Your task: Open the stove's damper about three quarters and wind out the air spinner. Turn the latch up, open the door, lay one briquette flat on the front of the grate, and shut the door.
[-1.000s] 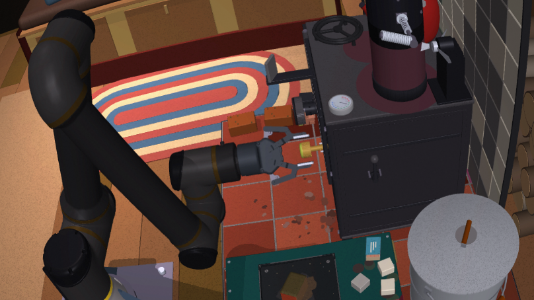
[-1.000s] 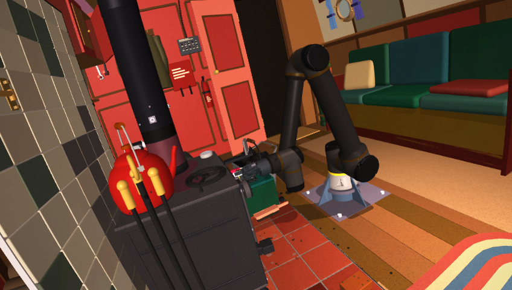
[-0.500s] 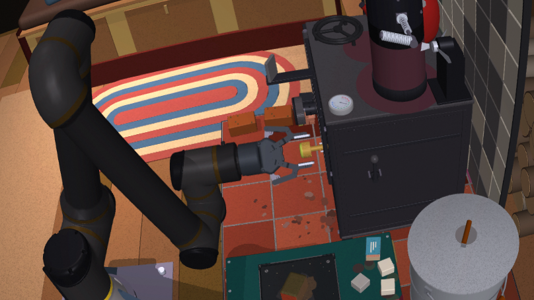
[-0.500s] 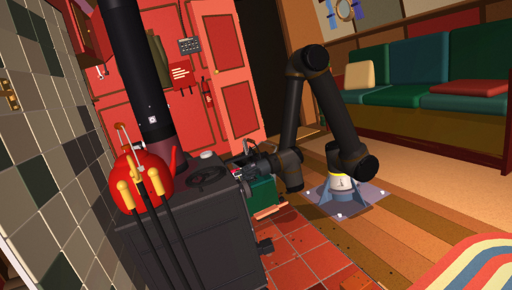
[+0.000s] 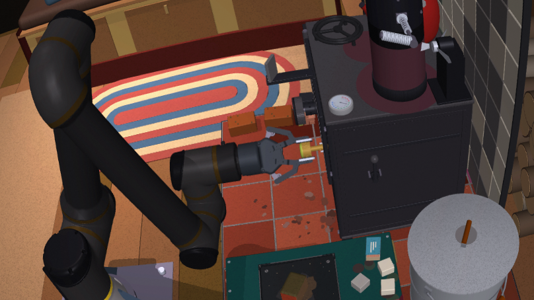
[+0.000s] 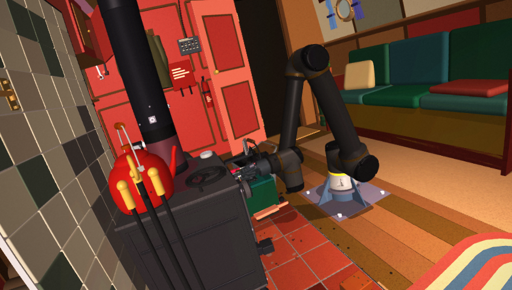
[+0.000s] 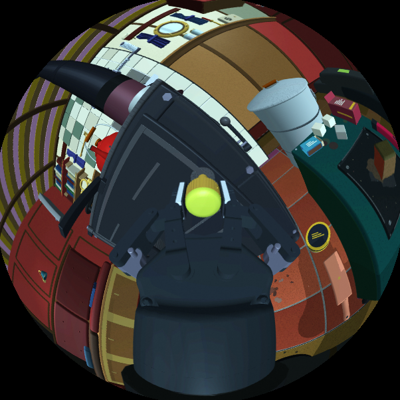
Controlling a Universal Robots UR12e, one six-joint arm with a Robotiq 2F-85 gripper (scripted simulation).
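Note:
At the front face of the black stove (image 5: 392,149), a brass knob with a yellow-green cap, the air spinner (image 5: 306,149) (image 7: 202,197), sticks out on a short stem toward the arm. The stove door's latch handle (image 5: 272,69) juts out higher up, and a dark round knob (image 5: 303,108) sits between them. Two orange-brown briquettes (image 5: 241,124) (image 5: 278,115) lie on the hearth tiles just beyond the gripper. The damper handle with its white spring grip (image 5: 396,38) crosses the flue pipe above the stove top. My gripper (image 5: 304,150) (image 7: 202,194) reaches in level at the stove front and is open around the air spinner.
Behind the stove a tiled wall (image 5: 489,74) rises, with a red kettle (image 6: 140,176) on the stove's top. A grey lidded bin (image 5: 462,246) and a green box (image 5: 313,272) stand by the stove's side. A striped oval rug (image 5: 186,97) lies beyond the hearth tiles.

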